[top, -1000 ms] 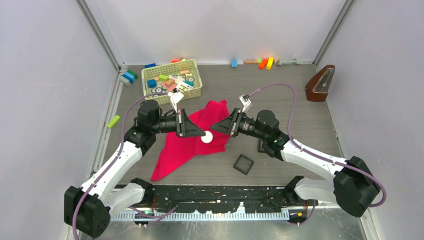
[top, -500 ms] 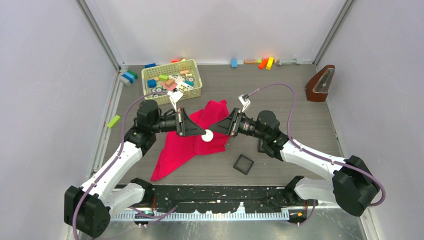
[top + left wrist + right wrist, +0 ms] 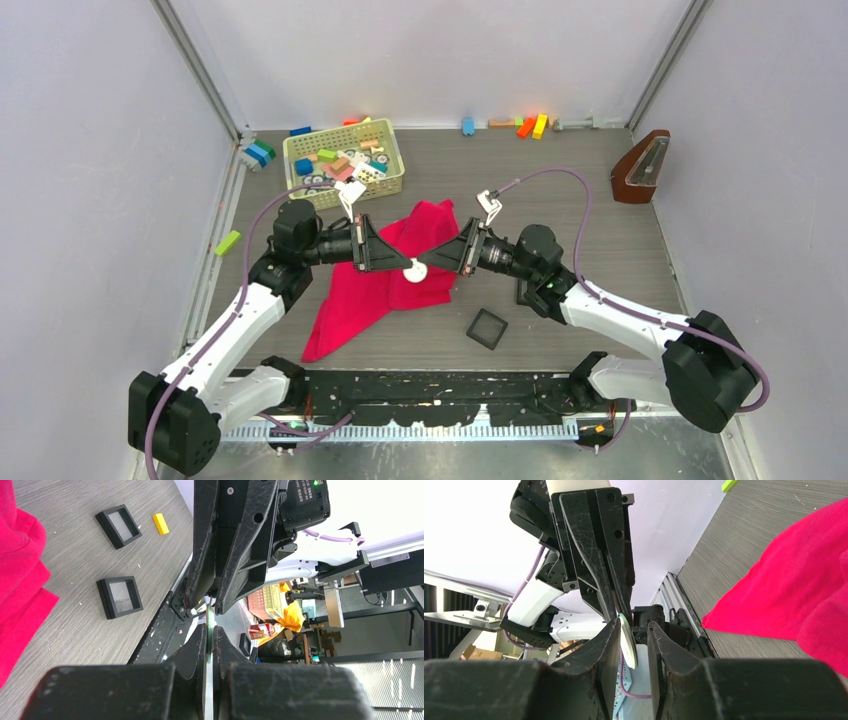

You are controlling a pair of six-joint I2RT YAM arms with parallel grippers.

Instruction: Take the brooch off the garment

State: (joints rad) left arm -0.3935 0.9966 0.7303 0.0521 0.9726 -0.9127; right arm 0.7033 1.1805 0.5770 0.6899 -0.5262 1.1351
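Here, starting at the near edge: finding a small black square tray (image 3: 487, 327) lying flat on the grey wood-grain table (image 3: 620, 230), close to the right arm's forearm and near the cloth's right hem. Moving in a little, seeing the large crimson-pink soft garment (image 3: 360, 295) sprawling crumpled across the table's middle and trailing one corner toward the near left. Above it, meeting tip to tip: pinching the tiny round pale-yellowish brooch (image 3: 415, 271) edge-on with the left gripper (image 3: 406, 266), clamping both black fingers flat against the thin disc's faces. Reaching in from the opposite side with the right gripper (image 3: 426, 266), holding the jaws parted and straddling the same disc, showing a gap between the disc and one finger in the right wrist view. Holding the brooch up over the cloth's right half, apart from the fabric in both wrist views. Farther back, noting a pale-yellow plastic mesh basket (image 3: 395, 150) holding coloured toy blocks, near the garment's far edge. Farthest, spotting loose coloured blocks (image 3: 530, 125) lining the back wall and a brown wedge-shaped metronome (image 3: 641, 167) standing at the far right.
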